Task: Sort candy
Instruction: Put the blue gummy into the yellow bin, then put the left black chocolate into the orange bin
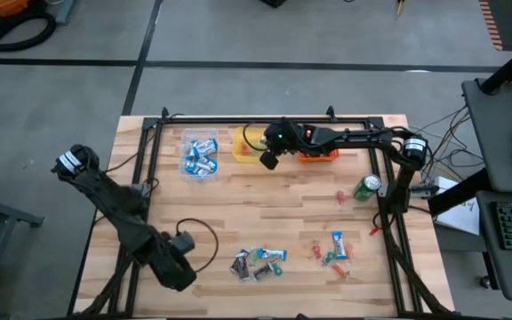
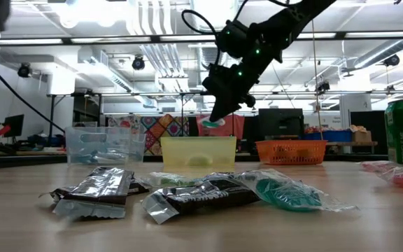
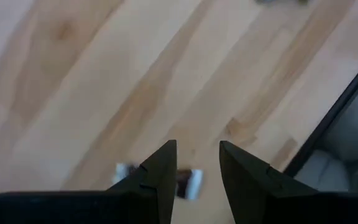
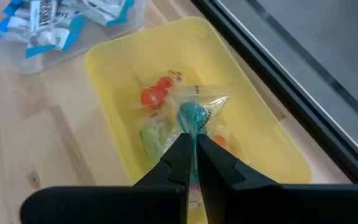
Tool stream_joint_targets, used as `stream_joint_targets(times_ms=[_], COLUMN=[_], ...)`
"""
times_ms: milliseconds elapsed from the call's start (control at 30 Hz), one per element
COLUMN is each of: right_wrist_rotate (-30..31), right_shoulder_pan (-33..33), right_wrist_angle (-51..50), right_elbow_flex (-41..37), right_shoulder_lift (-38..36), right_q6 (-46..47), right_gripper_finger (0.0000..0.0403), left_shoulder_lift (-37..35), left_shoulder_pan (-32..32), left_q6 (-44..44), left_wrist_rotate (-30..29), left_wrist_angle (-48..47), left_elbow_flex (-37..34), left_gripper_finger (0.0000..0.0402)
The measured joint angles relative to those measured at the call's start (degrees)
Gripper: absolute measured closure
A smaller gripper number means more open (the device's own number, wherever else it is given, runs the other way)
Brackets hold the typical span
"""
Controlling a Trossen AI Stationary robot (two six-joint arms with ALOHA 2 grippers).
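1. Your right gripper point(image 4: 194, 152) hangs above the yellow tub point(image 4: 114, 115) at the back of the table point(image 1: 238, 209). Its fingers are pinched together on the clear wrapper of a teal candy point(image 4: 193, 115), which dangles over the tub's inside.
2. In the low view you see the same gripper point(image 2: 219, 115) high above the yellow tub point(image 2: 198, 150), the teal sweet point(image 2: 212, 123) at its tips and clear of the rim.
3. Inside the yellow tub lie a red sweet point(image 4: 157, 93) and a green one point(image 4: 154, 134), both in clear wrappers.
4. The clear tub point(image 1: 200, 156), just beside the yellow one, holds the blue-and-white candies point(image 4: 48, 22). The orange tub point(image 1: 320, 155) sits on the yellow tub's other side, partly under the right arm.
5. Your left gripper point(image 3: 197, 171) is moving near the table's front left corner, pointing down at bare wood. Its fingers stand a little apart and hold nothing; a wrapped sweet point(image 3: 188, 180), too blurred to identify, lies on the table below them.
6. Unsorted candy remains on the front of the table: a cluster of dark brown and blue-and-white wrappers point(image 1: 258, 263) near the middle, and a scatter of small red, green and orange pieces with one blue-and-white bar point(image 1: 334, 251) to its right.
7. A green can point(image 1: 366, 188) stands upright by the right arm's base, with a small red sweet point(image 1: 340, 196) just beside it.
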Motion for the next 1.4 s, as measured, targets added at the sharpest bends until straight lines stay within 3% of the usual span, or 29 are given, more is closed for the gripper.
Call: stream_joint_targets(times_ms=[300,567,700,1067,1400], right_wrist_rotate=[-0.1,-0.1,-0.1,-0.1,-0.3], right_shoulder_pan=[0.0,0.2,0.6,1.4,2.4], right_wrist_angle=[0.0,0.0,0.0,0.0,-0.4], right_elbow_flex=[0.1,0.5,0.5,0.5,0.5], right_shoulder_lift=[0.3,0.3,0.3,0.3,0.2], right_q6=[1.2,2.4,2.3,1.4,1.3], right_gripper_finger=[0.0294,0.0237,0.0232,0.0234,0.0246], left_shoulder_lift=[0.0,2.0,6.7,15.3,17.7], left_shoulder_pan=[-7.2,-9.7,-10.0,-10.0,-10.4], left_q6=[-22.0,-31.3,-33.2,-35.1,-28.1], left_wrist_rotate=[-0.1,-0.1,2.8,2.7,-0.4], left_wrist_angle=[-4.1,-4.2,-2.8,0.2,-0.1], left_elbow_flex=[-0.1,-0.1,-0.1,0.3,0.3], left_gripper_finger=[0.0296,0.0265,0.0254,0.0255,0.0296])
